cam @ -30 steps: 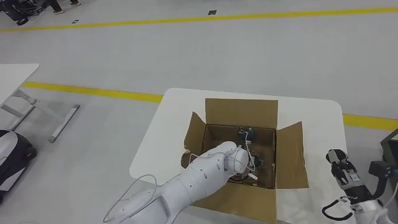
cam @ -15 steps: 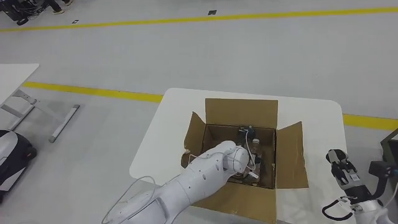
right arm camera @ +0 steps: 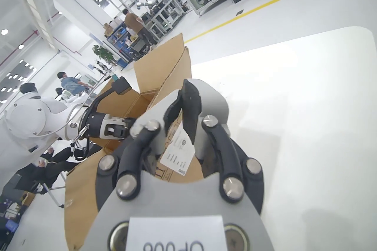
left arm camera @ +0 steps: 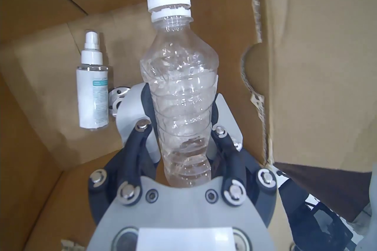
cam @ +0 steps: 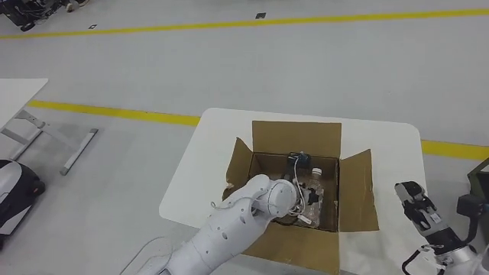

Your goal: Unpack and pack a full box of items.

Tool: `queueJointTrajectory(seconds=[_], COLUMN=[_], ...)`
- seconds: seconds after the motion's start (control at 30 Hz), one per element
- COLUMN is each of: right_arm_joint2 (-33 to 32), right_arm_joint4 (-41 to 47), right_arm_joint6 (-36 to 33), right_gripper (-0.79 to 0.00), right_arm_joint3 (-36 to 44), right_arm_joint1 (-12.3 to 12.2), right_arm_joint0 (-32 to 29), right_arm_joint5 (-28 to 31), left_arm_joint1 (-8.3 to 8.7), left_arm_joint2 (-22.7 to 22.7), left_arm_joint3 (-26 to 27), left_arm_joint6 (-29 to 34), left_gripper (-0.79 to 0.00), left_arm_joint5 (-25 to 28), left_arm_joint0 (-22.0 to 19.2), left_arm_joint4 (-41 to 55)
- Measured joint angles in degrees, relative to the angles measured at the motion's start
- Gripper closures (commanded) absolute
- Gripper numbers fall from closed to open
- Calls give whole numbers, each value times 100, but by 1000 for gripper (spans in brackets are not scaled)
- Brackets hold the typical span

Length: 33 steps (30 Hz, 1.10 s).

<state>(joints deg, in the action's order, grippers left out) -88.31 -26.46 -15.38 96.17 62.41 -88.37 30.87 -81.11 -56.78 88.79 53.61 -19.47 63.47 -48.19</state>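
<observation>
Clear plastic bottle (left arm camera: 179, 93), white cap on, sat centre-frame in the left wrist view, inside the cardboard box (left arm camera: 309, 58). The left gripper (left arm camera: 180, 105) was clamped on its ribbed lower body, one pad on each side. Could not tell whether the base was clear of the box floor.

Judgement for the lift-out: the wall looked thin and the bottle near empty, so only enough squeeze to stop slip, since more would likely buckle the ribs. Raise straight out of the box, keeping the cap off the box wall at the right of the frame. The grip was low on the body, so the cap end may swing — go slowly.

A spray bottle (left arm camera: 92, 87) lay flat at the left of the frame, near the bottle but apart from it, with a small metal flanged part (left arm camera: 116, 97) just beside it. Neither should be dragged.

In the top view the right gripper (cam: 416, 202) sat lower right, outside the box by the edge of the white table (cam: 382, 134) — fingers drawn together, holding nothing.
</observation>
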Motion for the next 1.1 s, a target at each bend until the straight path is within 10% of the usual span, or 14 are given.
queueJointTrajectory(seconds=[0.03, 0.13, 0.53, 0.7, 0.8, 1.1], right_arm_joint2=[-35, -88, 493, 829, 972, 1197], right_arm_joint4=[165, 603, 937, 419, 256, -66], right_arm_joint6=[-161, -557, -1695, -1599, -1471, -901], right_gripper=[-354, -339, -502, -332, 0, 0], right_arm_joint3=[59, 157, 31, -169, -270, -620], right_arm_joint1=[-11, -33, -42, -8, 14, 72], right_arm_joint0=[-11, -22, 360, 566, 640, 820], right_arm_joint5=[35, 50, -185, -543, -689, -869], left_arm_joint1=[29, 86, 179, 212, 233, 235], left_arm_joint2=[-59, -176, -494, -575, -647, -659], left_arm_joint3=[191, 591, 1171, 1311, 1392, 1404], left_arm_joint6=[76, 222, 207, 238, 271, 271], left_gripper=[0, 0, 0, 0, 0, 0], left_arm_joint5=[14, 51, 265, 282, 288, 285], left_arm_joint0=[84, 254, 519, 583, 630, 640], left_arm_joint4=[-66, -203, -102, -165, -159, -132])
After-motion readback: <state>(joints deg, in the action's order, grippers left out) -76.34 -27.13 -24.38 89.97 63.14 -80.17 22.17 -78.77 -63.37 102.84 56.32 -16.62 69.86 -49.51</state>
